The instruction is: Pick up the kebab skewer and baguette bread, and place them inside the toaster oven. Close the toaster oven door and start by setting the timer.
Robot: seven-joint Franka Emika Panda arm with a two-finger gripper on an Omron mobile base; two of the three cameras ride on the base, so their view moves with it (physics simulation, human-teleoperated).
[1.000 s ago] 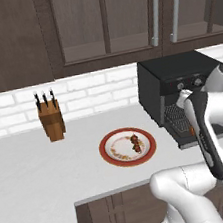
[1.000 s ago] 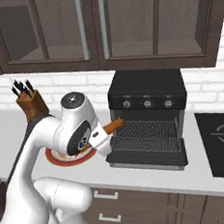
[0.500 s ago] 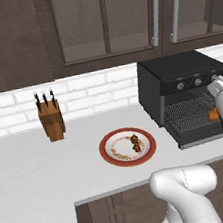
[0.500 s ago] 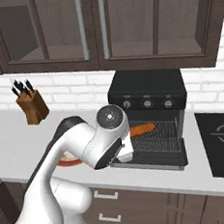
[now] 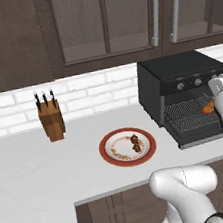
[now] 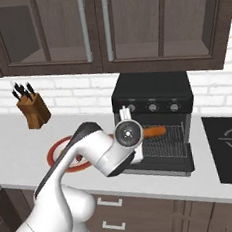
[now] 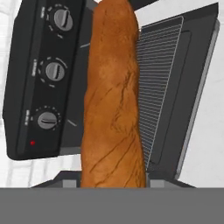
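The baguette (image 7: 113, 100) is held in the jaws, which pinch it near one end (the fingertips themselves are hidden behind the loaf in the hand view). In the right base view the loaf (image 6: 153, 132) sticks out sideways from the hand, level with the open mouth of the oven (image 6: 152, 92), just in front of the rack (image 6: 166, 142). In the left base view its orange tip (image 5: 208, 107) shows beside the arm, over the rack (image 5: 187, 113). The door (image 6: 160, 166) hangs dropped open below. Three knobs (image 7: 54, 70) sit in a row above the opening; in the hand view they lie beside the loaf, with the wire rack (image 7: 162, 78) on its other side.

The skewer (image 5: 135, 143) lies on a red-rimmed plate (image 5: 110, 156) on the tabletop (image 5: 33, 181), well apart from the oven. A knife block (image 5: 51, 120) stands near the brick wall, farther along from the plate
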